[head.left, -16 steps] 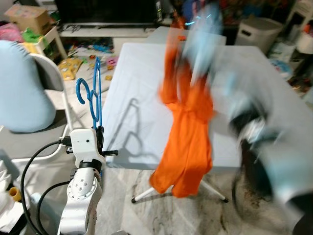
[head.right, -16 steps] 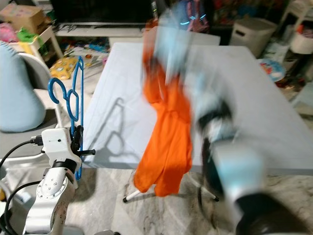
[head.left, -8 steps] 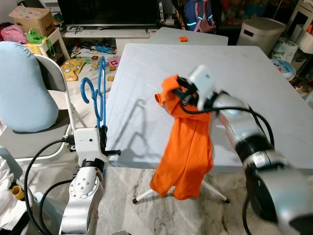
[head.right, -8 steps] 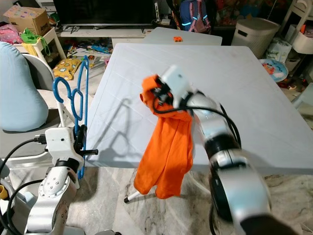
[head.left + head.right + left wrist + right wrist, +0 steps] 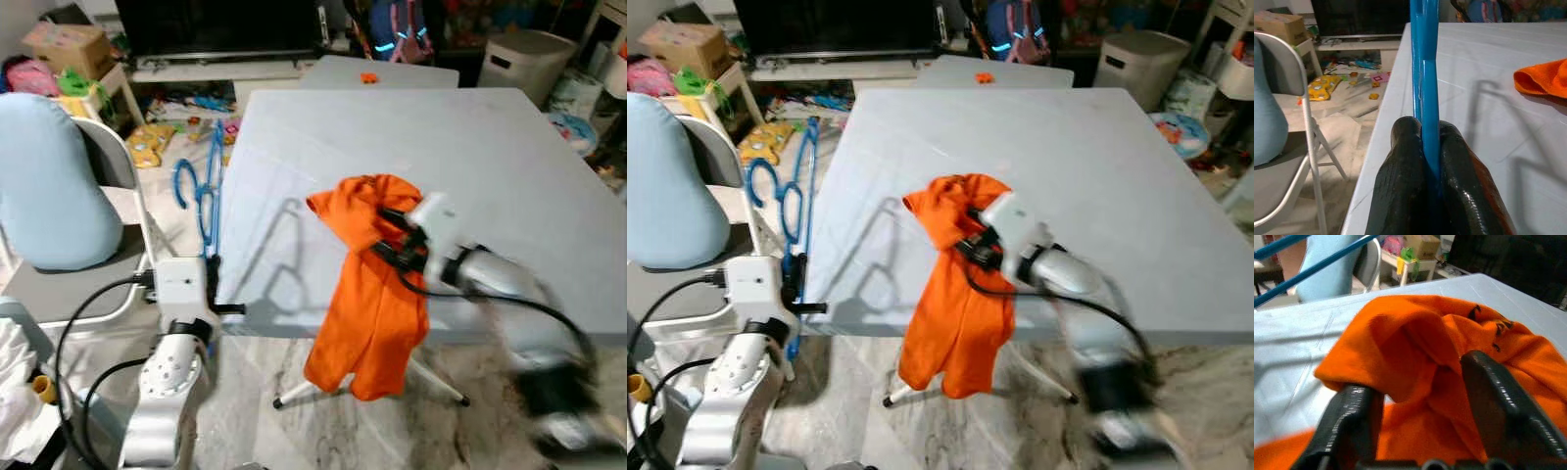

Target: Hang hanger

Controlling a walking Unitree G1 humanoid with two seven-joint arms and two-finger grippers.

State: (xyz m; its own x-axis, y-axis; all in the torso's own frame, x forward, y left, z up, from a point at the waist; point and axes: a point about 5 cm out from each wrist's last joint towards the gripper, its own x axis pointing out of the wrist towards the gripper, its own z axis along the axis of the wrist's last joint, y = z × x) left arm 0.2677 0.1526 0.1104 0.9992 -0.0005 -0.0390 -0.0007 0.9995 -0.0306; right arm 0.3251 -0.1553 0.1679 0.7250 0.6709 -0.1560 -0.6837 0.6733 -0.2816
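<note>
Two grippers are at work around a pale grey table (image 5: 509, 166). At the table's near left corner, just off its edge, the left gripper (image 5: 1422, 147) has its two black fingers (image 5: 1400, 171) pressed together on a blue hanger (image 5: 206, 191), clamping the lower part of the plastic frame between them. From that grip the hanger stands upright beside the table's left edge, with its hook (image 5: 183, 181) at the top curling away from the table. It casts a shadow on the tabletop near that corner.

An orange garment (image 5: 377, 284) is draped over the table's near edge, towards the middle. Its upper part lies bunched on the tabletop, and the rest hangs down in front of the table, above the marbled floor (image 5: 441, 431). The right gripper (image 5: 1420, 401) is at the bunched part on the tabletop, with its fingers (image 5: 1354, 426) spread apart and orange cloth lying between them. In the head views that arm (image 5: 509, 294) is blurred.

To the left of the table stands a folding chair (image 5: 108, 186) with a light blue cushion (image 5: 44, 186) against its back. Beyond the table's far left corner, toys lie scattered on the floor. A second small table (image 5: 377, 70) with a small orange thing (image 5: 367, 77) on it touches the far edge.
</note>
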